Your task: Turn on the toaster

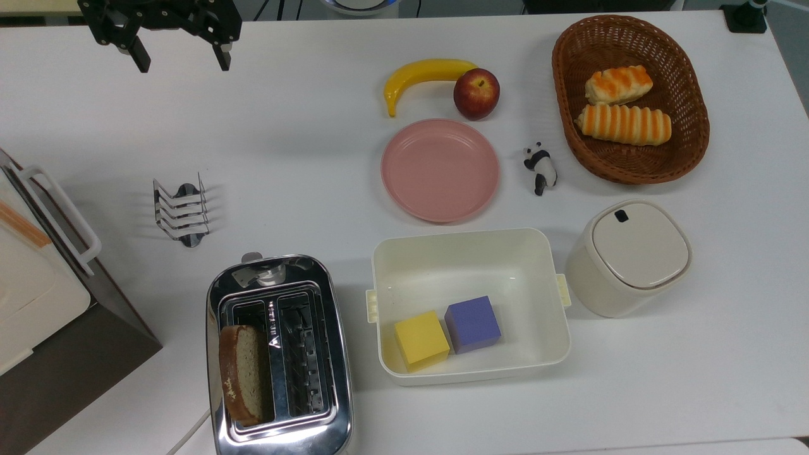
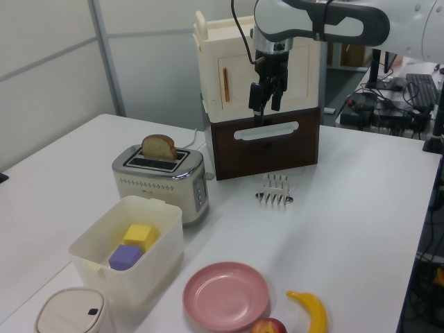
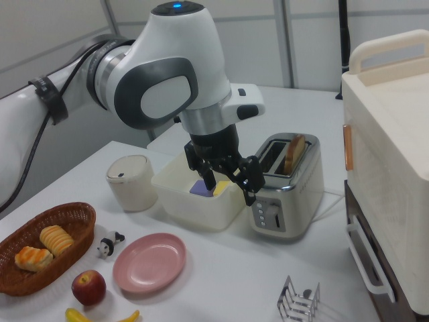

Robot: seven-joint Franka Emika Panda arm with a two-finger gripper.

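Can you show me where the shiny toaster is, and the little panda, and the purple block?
Shiny chrome two-slot toaster (image 1: 278, 354): top view, strip between its slots.
Small black-and-white panda figurine (image 1: 541, 167): top view, its body.
Purple cube (image 1: 473, 323): top view, its top face.

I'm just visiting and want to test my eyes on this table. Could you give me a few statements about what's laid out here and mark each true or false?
1. A slice of bread stands in one slot of the toaster. True.
2. The pink plate holds an apple. False: the plate is bare; the apple lies on the table beside the banana.
3. The white bin contains a yellow cube and a purple cube. True.
4. The end effector is pressing the toaster's lever. False: it hangs open, well away from the toaster.
5. The wicker basket holds two bread rolls. True.
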